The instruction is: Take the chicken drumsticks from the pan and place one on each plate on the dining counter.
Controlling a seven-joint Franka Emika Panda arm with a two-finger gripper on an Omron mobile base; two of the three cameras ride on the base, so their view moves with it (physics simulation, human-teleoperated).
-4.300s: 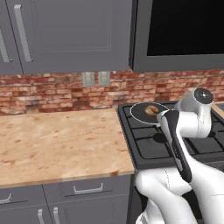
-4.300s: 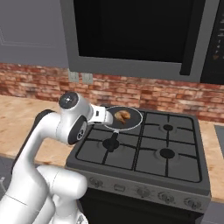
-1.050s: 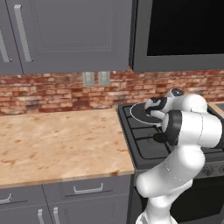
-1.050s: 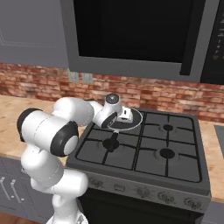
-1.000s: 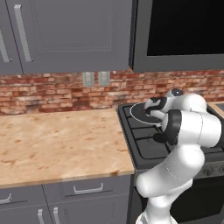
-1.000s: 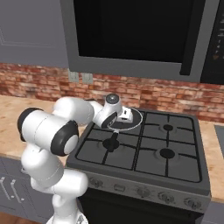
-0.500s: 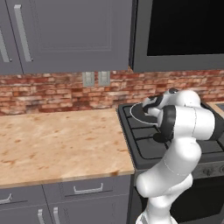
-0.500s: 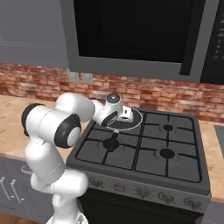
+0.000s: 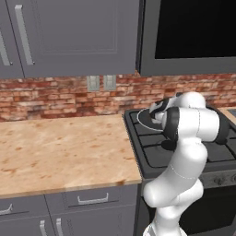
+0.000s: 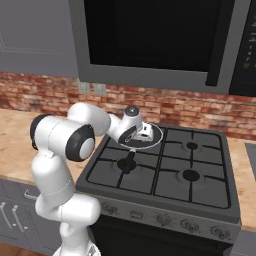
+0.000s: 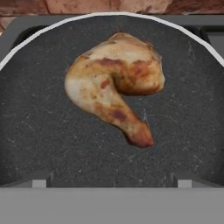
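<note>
Golden-brown meat lies straight ahead of your claw (image 11: 112, 183): one chicken drumstick sits in the pan (image 11: 52, 144), and from the hand view you can tell that it is a single piece. The plump end bulges on the far side; a thin bone end tapers back toward the claw, stopping just short of it.

For a clean pick, I'd judge you should come down over the narrow part, where the shank thins toward the bone, so that the fingers straddle it. Turn the wrist so the jaws cross that shank rather than run along it. Go low enough to get under the widest curve, but stop short of scraping the dark pan floor. Close slowly; the skin looks slick and the shape rounded, so a pinch high on the bulge could squeeze it out sideways.

Your claw stands fully spread and holds nothing. Only the two finger tips (image 11: 38, 180) show, low and well apart, touching neither meat nor pan as far as you can tell.

In the right base view the hand hangs over the pan's silvery rim on the stove (image 10: 200, 170).
</note>
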